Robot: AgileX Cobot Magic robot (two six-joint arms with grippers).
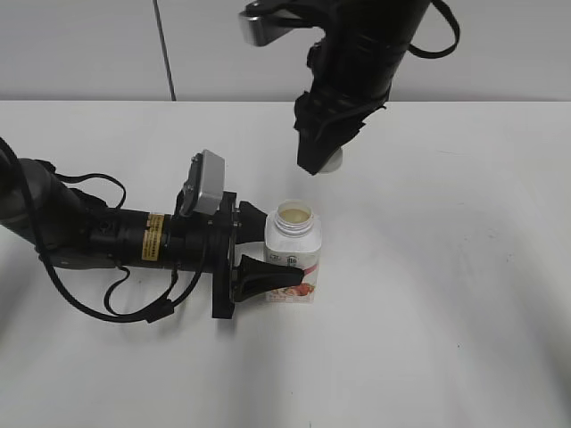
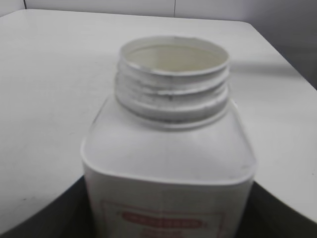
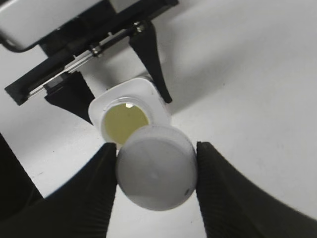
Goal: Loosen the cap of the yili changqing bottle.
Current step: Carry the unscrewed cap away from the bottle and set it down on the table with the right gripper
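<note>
Cap [image 3: 156, 167] looks like light, stiff, smooth plastic, best pinched across its ribbed side; it sits squeezed between the right gripper [image 3: 156, 171] fingers [image 3: 101, 178], lower centre of the right wrist view, lifted clear of the yili changqing bottle [image 1: 293, 254]. That bottle stands upright mid-frame on the white surface [image 1: 446, 312], neck open and threads bare, its squarish body clamped by the left gripper [image 1: 259, 259] fingers. Thin walls would likely dent under hard pressure.
</note>
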